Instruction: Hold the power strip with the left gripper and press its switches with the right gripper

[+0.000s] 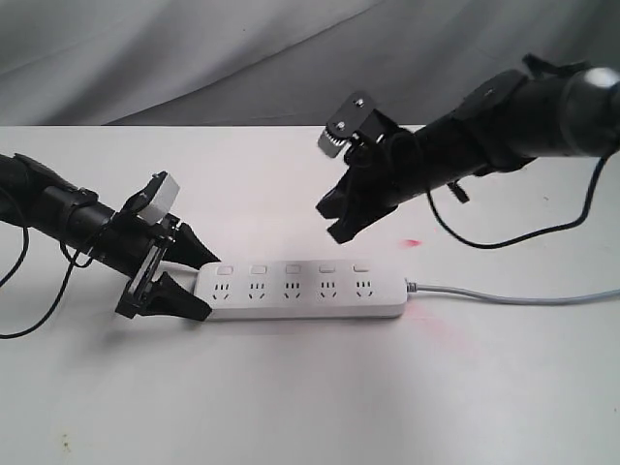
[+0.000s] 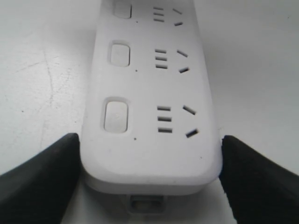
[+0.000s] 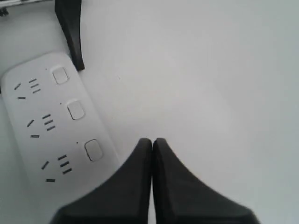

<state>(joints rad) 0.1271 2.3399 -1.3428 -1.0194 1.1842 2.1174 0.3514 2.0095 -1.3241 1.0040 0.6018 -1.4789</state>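
**Item 1. Flat white table top.** It is backed along its far edge by a draped grey cloth.

**Item 2. Thick dark-grey tubular right arm with black two-finger right gripper.** It is entered from the far right corner and held in the air, behind the strip and towards the far edge. The fingers are seen pressed together with nothing between them. No button is touched.

**Item 3. Long flat white plastic power strip.** It is laid about mid-table, lengthwise along the near edge, with its five sockets uppermost.

**Item 4. Slim black left arm with pointed black left gripper.** It is entered from the left edge. The strip's rounded left end is clasped between its fingers, which appear to touch both sides.

**Item 5. Thin grey cord.** It is trailed from the strip to the right edge.

**Item 6. Five small square white switches.** They are ranged in a row on the strip's far side.

**Hazards, as judged.**
- Only one end is held, so the strip may be swung or tipped by a press near the cord end.
- The strip may be squeezed out from between the pointed fingers.
- A switch may be missed by the broad closed tip, or a socket struck instead.
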